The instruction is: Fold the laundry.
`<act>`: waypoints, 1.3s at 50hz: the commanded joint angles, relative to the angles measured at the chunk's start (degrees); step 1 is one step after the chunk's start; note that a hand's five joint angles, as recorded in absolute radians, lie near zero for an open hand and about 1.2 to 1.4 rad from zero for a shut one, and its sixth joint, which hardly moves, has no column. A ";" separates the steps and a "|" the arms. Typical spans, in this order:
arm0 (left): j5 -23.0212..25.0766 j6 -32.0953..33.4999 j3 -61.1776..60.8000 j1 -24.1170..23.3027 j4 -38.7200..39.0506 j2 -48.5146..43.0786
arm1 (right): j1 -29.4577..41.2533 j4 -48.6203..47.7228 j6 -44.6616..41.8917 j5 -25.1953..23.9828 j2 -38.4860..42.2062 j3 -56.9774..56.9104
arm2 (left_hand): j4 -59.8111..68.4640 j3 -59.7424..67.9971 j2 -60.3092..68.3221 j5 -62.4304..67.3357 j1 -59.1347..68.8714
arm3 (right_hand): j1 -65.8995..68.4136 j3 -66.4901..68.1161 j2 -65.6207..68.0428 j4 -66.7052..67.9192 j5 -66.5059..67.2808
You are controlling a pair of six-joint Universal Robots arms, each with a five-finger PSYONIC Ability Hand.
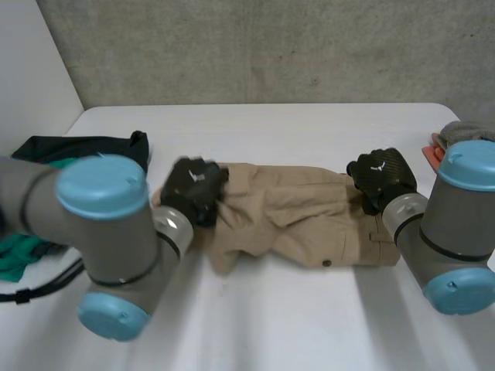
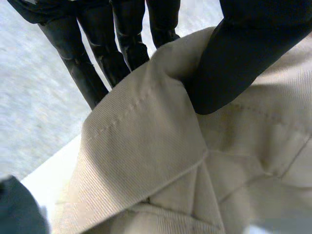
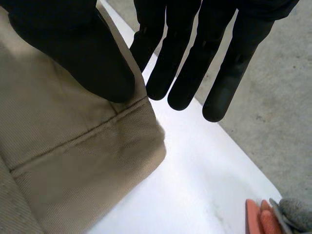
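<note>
Item: khaki trousers, held up crumpled over the middle of the white desk, lengthwise between the two hands. I see the left hand at the end nearer the desk's left edge and the right hand at the buttoned waistband end, nearer the right edge. Obscured: the left arm covers the desk's near left part, and I cannot make out how the cloth lies under either palm. Left hand: in its wrist view the thumb presses a raised fold of the cloth against straight fingers behind it, so it pinches the hem. Right hand: its thumb lies on a seamed corner with straight, slightly spread fingers behind the edge, the corner caught between them. Other stock: dark cloth and teal cloth at the left edge; a red item and a grey one at the right edge, both cut off.
</note>
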 commanded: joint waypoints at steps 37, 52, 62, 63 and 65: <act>12.36 -1.32 20.77 8.83 -13.59 -12.65 | 4.00 -14.95 -3.03 2.39 30.83 -33.86 | -43.26 -41.96 -42.78 -40.88 -39.10 | 17.83 11.80 11.80 11.40 11.32; 11.94 -2.19 27.86 6.19 -10.94 -22.22 | 5.58 -14.86 -4.60 3.09 29.77 -30.96 | -4.23 -2.92 -3.75 -1.84 -0.06 | 17.83 11.80 11.80 11.40 11.32; 6.22 -3.52 30.32 6.36 -14.29 -15.11 | 4.70 -13.81 -7.07 4.76 29.50 -32.10 | 11.41 12.72 11.89 13.80 15.58 | 17.83 11.80 11.80 11.40 11.32; 6.48 -3.34 31.46 6.97 -14.20 -14.15 | 4.62 -13.72 -7.16 4.76 29.50 -32.36 | 11.41 12.72 11.89 13.80 15.58 | 17.83 11.80 11.80 11.40 11.32; 7.10 -3.17 32.87 7.50 -14.38 -13.88 | 4.44 -13.90 -7.42 4.67 29.50 -33.06 | 11.41 12.72 11.89 13.80 15.58 | 17.83 11.80 11.80 11.40 11.32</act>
